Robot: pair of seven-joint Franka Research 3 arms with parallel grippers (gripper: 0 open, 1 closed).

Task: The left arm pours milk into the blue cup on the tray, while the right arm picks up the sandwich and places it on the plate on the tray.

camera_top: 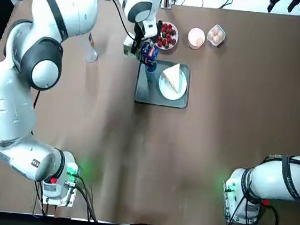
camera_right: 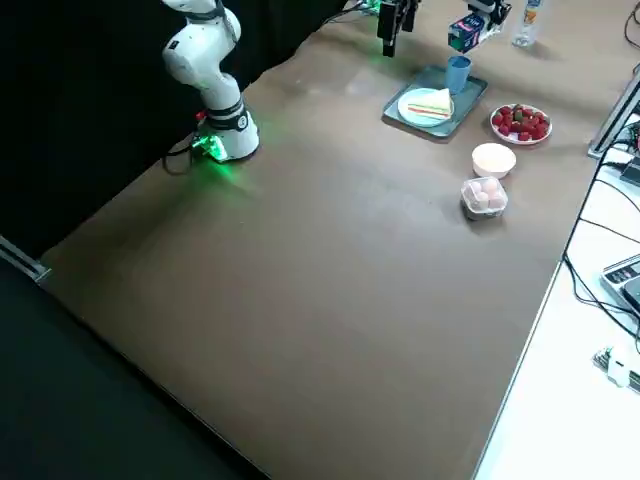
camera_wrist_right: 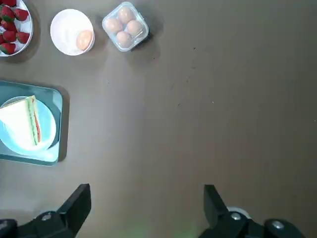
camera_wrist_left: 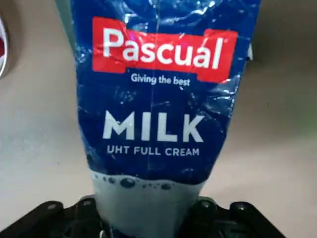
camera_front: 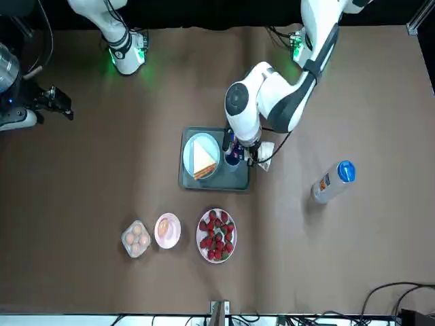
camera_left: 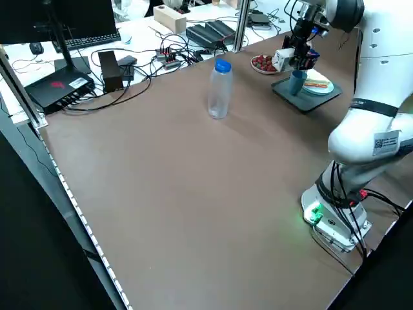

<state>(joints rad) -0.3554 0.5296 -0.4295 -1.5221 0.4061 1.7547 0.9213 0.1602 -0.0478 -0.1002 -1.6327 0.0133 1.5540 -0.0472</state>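
While clamped in left gripper (camera_top: 146,48), Pascual milk carton (camera_wrist_left: 161,99) tilted over blue cup (camera_left: 297,82) on tray (camera_top: 144,93); sandwich (camera_top: 172,78) on plate (camera_top: 166,90); right gripper (camera_wrist_right: 146,210) wide open, empty, raised over the table's right side.

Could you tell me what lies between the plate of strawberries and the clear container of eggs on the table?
A small white bowl holding one egg sits between the plate of strawberries and the egg container, apart from both. The top view shows this best.
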